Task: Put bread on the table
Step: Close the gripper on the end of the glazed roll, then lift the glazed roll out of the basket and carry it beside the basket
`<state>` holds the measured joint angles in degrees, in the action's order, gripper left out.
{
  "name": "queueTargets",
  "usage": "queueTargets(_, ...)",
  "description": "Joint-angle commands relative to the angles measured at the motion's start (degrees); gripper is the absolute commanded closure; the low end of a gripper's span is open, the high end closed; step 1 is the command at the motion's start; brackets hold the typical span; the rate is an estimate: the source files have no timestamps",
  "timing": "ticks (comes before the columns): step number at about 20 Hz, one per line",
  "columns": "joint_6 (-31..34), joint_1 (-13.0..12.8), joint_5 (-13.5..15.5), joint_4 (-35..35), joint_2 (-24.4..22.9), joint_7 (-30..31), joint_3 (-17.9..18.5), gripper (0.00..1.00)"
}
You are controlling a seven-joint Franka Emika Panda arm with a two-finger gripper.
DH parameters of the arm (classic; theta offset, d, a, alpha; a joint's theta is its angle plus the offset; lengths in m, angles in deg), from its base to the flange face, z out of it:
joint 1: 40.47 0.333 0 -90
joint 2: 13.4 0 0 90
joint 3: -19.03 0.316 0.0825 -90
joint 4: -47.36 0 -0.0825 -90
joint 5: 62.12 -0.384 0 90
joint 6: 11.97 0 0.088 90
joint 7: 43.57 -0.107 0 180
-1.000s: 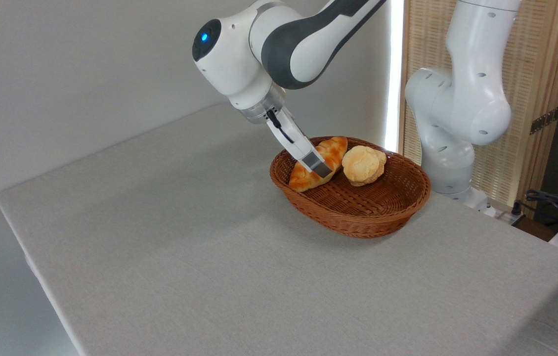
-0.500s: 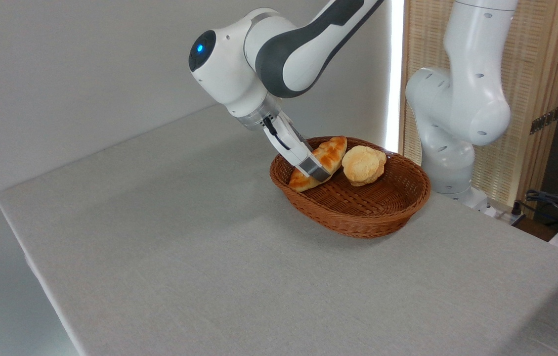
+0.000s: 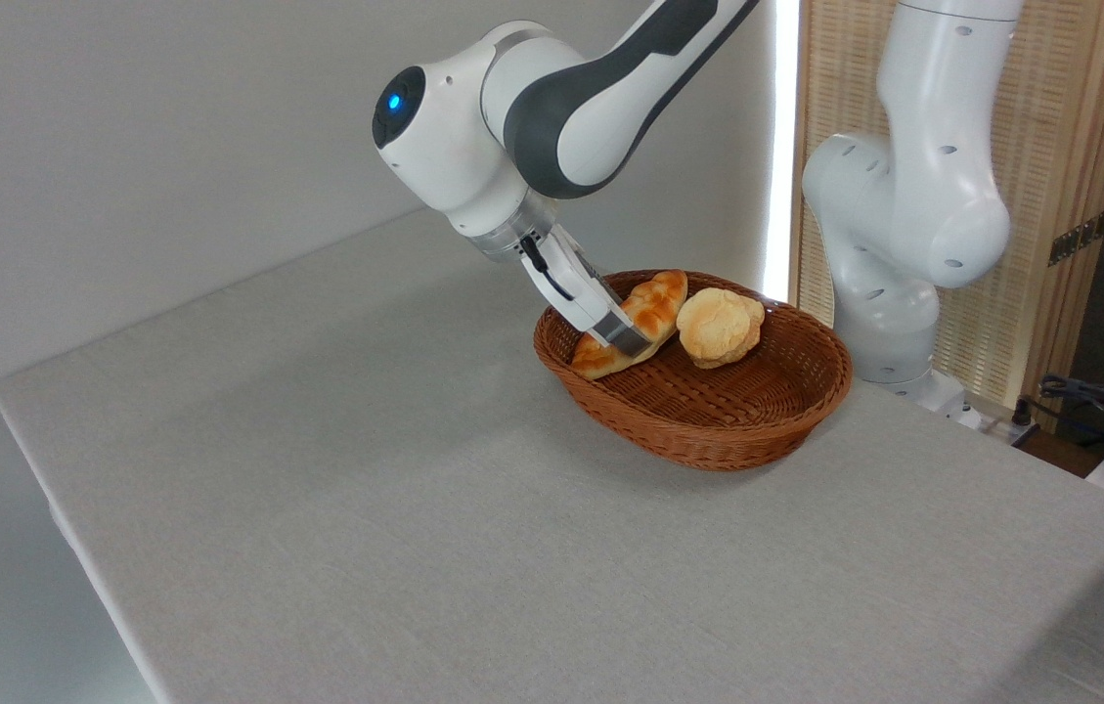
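Observation:
The bread point(image 3: 656, 297), a golden braided loaf, lies slanted against the left inner wall of the brown wicker basket point(image 3: 714, 456). My gripper point(image 3: 627, 338) reaches down from the upper left and is closing on the loaf across its middle. The near finger covers the loaf's centre and the far finger is hidden behind it. Both pointed ends of the loaf stick out past the fingers. The loaf rests inside the basket. The table point(image 3: 366, 489), under its light-grey cloth, spreads to the left and front of the basket.
A round pale-yellow bun point(image 3: 719, 326) sits in the basket just right of the loaf. The arm's white base column point(image 3: 894, 244) stands behind the basket at the right. Cables point(image 3: 1099, 401) lie off the table's right edge.
The hand shifted slightly left and lower over the loaf, and its near finger moved in against it. The loaf's lower end now shows narrower. The bun and basket stayed put.

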<state>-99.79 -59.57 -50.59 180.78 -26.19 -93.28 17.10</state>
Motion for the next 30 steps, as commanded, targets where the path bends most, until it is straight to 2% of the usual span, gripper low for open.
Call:
queueTargets(1,-0.51,-0.42,0.87,-0.35,0.49,-0.56,0.52,0.39)
queueTargets(2,-0.25,-0.42,0.87,-0.35,0.49,-0.65,0.52,0.41)
queueTargets(5,0.01,-0.42,0.78,-0.53,0.49,-0.74,0.52,0.56)
queueTargets(14,0.8,-0.33,0.87,-0.97,0.4,-0.91,0.52,0.55)
queueTargets(25,10.47,0.29,0.08,-9.13,0.4,-1.18,1.4,0.54)
queueTargets(28,13.45,0.37,-2.2,-11.07,0.31,-1.35,1.84,0.54)
queueTargets(30,14.6,0.37,-2.38,-13.17,0.31,-1.53,2.72,0.52)
